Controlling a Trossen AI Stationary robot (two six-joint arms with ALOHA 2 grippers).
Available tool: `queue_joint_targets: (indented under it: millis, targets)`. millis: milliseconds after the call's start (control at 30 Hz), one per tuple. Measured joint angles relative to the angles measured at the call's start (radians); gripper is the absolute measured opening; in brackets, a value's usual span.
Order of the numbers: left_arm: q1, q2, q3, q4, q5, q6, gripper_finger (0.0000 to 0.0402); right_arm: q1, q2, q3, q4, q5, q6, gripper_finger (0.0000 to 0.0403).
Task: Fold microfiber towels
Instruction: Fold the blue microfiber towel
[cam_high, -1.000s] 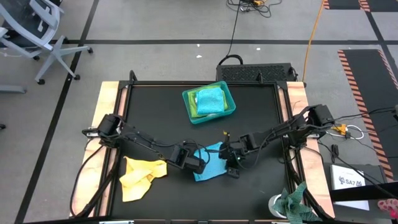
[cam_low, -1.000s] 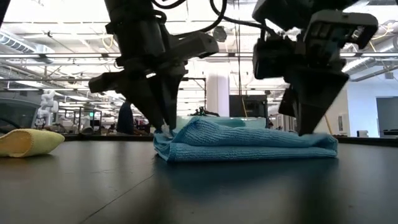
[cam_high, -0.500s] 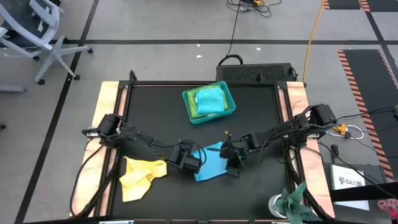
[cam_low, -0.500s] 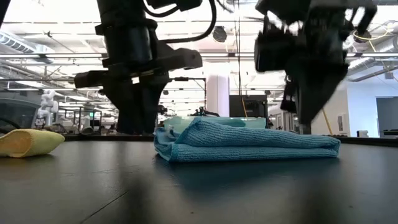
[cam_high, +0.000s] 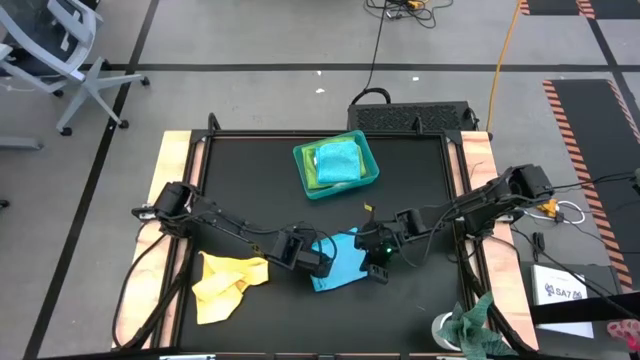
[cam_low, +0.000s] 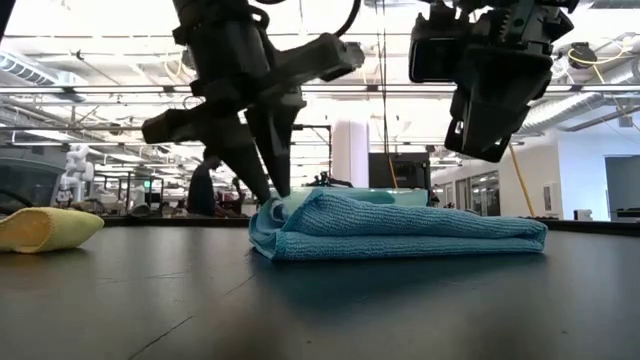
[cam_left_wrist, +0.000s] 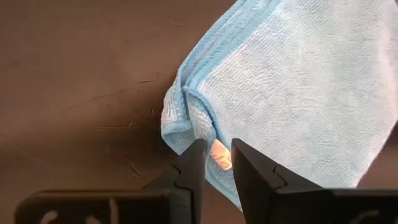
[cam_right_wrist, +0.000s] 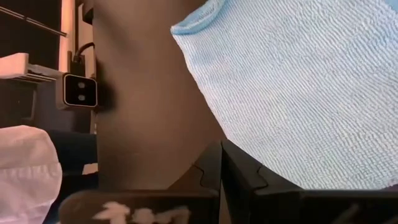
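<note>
Microfiber towels lie in three places in the high view. A folded light blue towel sits near the front middle of the black table, at about 6 o'clock from the table's centre. A crumpled yellow towel lies toward 8 o'clock, well apart from the blue one. A turquoise towel rests inside the teal tray at 12 o'clock. The left gripper meets the blue towel's 9 o'clock edge; the right gripper hangs by its 3 o'clock edge. A mottled green rag drapes over the table's front right corner.

In the low view the light blue towel lies flat in stacked layers on the table. The left gripper points down with its tips at the towel's near corner, on the 9 o'clock side. The right gripper is above the towel's other end, clear of the cloth. The yellow towel rests far off at 9 o'clock.

In the left wrist view the left gripper has its fingers slightly parted, nipping the folded edge of the light blue towel where an orange tag shows.

In the right wrist view the right gripper has its fingers pressed together, holding nothing, beside the light blue towel.
</note>
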Motion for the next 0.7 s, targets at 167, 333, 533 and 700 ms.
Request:
queue_joint_targets:
  millis: [167,333,533,700]
  targets:
    - [0.001,0.001,0.0,-0.031,0.008,-0.01,0.0081,0.0,0.001,0.0,-0.001,0.0,0.002,0.0002]
    - [0.003,0.001,0.0,-0.041,0.01,-0.023,0.0081,0.0,0.001,0.0,-0.001,0.024,0.0,0.0002]
    - [0.008,-0.003,0.0,-0.14,0.001,-0.023,0.0081,0.0,0.001,0.0,-0.001,0.024,-0.005,0.0002]
    - [0.016,-0.003,0.0,-0.215,0.014,-0.029,0.0081,0.0,0.001,0.0,-0.001,0.026,-0.008,0.0002]
